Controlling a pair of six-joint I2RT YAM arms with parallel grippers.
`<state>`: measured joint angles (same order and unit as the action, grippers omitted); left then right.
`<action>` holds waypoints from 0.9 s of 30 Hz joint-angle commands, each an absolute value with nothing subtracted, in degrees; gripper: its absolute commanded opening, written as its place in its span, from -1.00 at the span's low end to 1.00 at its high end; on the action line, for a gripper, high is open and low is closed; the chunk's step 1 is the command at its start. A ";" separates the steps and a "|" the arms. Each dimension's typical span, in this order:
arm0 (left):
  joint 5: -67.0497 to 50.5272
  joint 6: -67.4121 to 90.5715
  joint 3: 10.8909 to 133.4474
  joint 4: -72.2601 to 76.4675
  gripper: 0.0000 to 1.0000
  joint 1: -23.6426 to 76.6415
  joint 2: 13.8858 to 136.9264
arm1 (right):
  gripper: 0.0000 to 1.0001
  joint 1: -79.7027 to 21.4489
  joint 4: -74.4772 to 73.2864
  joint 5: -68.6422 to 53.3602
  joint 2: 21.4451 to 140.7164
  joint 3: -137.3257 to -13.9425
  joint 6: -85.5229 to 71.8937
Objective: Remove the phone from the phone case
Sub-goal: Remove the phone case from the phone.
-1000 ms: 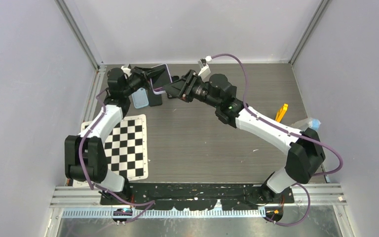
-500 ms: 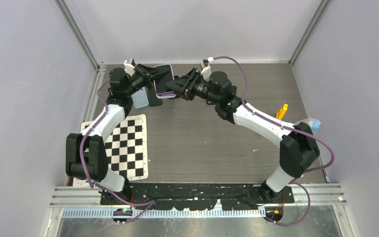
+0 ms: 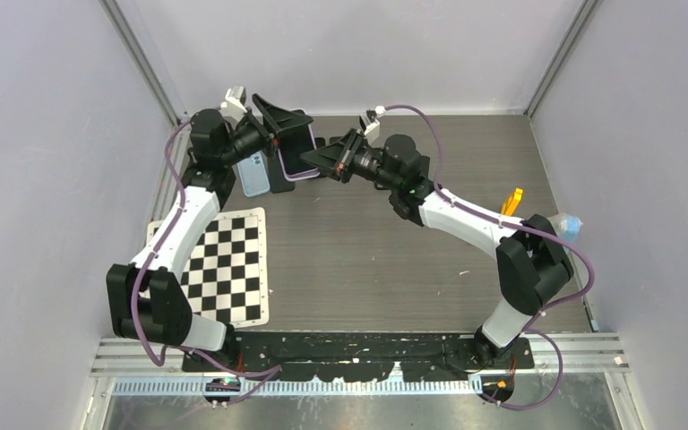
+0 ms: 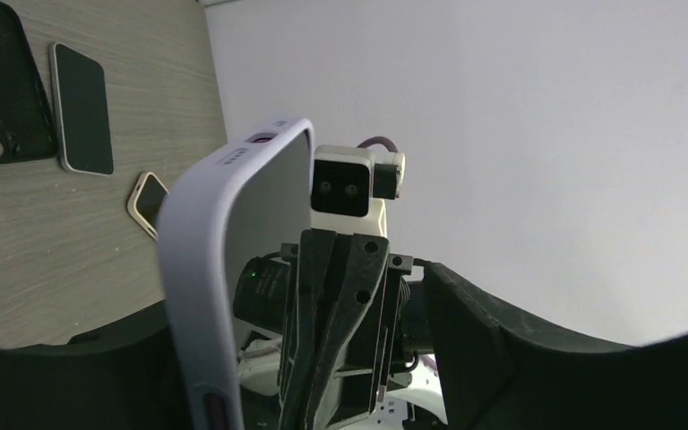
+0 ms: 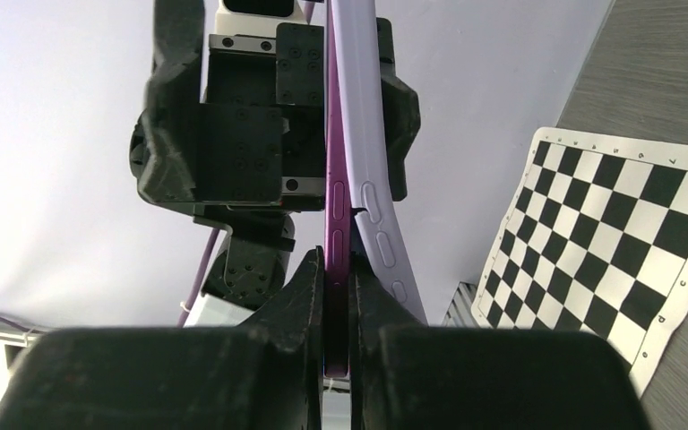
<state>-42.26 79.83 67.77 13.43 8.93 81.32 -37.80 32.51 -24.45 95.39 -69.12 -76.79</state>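
In the upper centre of the top view, the phone [image 5: 335,224] was clamped edge-on by the right gripper [image 5: 338,291], its lilac phone case [image 5: 369,152] bowed away between the wide-spread fingers of the left gripper [image 3: 283,134].

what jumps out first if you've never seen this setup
A purple phone is held in the air above the table's far left. The right end effector is clamped on its edge while the lavender case bows away from it, and the left end effector stands open around both.
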 commanded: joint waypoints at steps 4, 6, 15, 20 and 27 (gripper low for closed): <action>-49.38 74.74 69.24 9.46 0.54 6.69 77.97 | -0.99 -33.41 42.25 -17.71 90.56 -65.82 -75.95; -49.59 73.14 69.01 8.67 0.55 5.80 77.79 | -0.99 -32.61 42.67 -17.33 89.28 -64.99 -76.28; -51.90 66.46 67.23 6.51 0.58 5.66 76.83 | -0.99 -30.94 43.91 -16.89 86.49 -63.90 -77.94; -52.52 64.84 66.83 6.64 0.54 5.64 76.60 | -0.99 -30.88 44.79 -17.15 86.36 -64.36 -80.29; -52.63 63.32 65.71 8.68 0.00 6.57 76.39 | -0.99 -30.94 44.31 -17.02 86.32 -65.33 -87.75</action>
